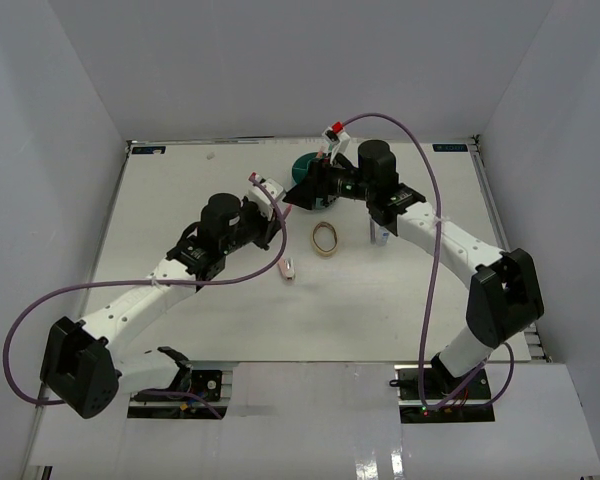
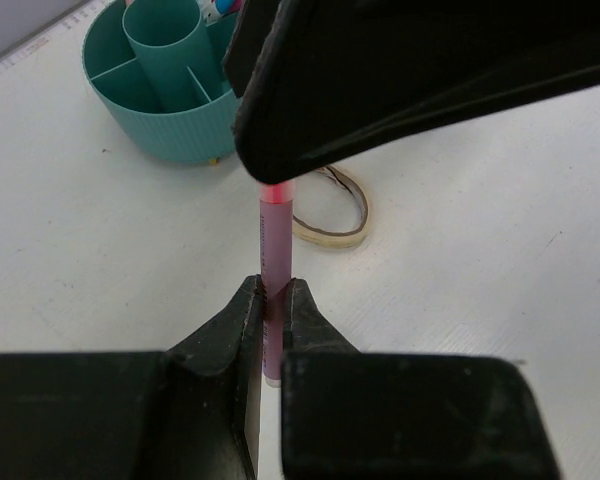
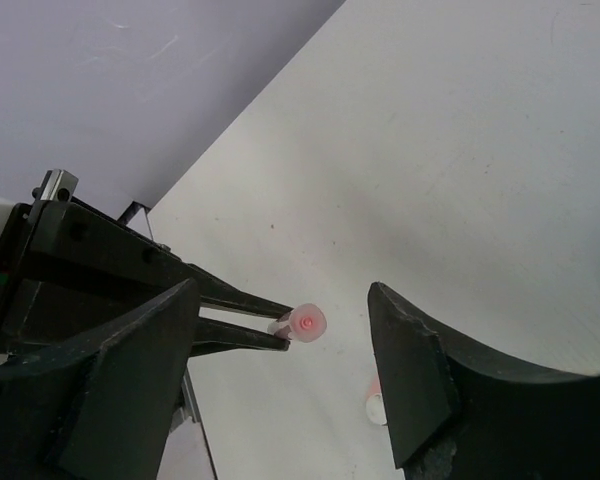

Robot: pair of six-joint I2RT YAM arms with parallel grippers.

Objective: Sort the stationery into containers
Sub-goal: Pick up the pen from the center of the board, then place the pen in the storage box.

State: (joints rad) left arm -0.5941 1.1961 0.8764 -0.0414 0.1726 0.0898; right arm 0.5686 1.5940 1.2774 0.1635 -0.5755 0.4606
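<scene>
Left end effector [image 2: 270, 300] clamped on pink pen [image 2: 276, 240], held out end-first near teal organizer [image 2: 170, 130], right end effector [image 3: 282, 300] wide around its tip, looks like a handover setup.

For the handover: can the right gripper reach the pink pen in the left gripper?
Probably yes: the right gripper stands open around the free end of the pink pen; nothing blocks it.

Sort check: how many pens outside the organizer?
2: a slim one on the table beside the small bottle, and the pink pen, clamped in the left hand, tip between the right hand's open fingers. A small pink piece on the table may be another; more may be hidden.
</scene>
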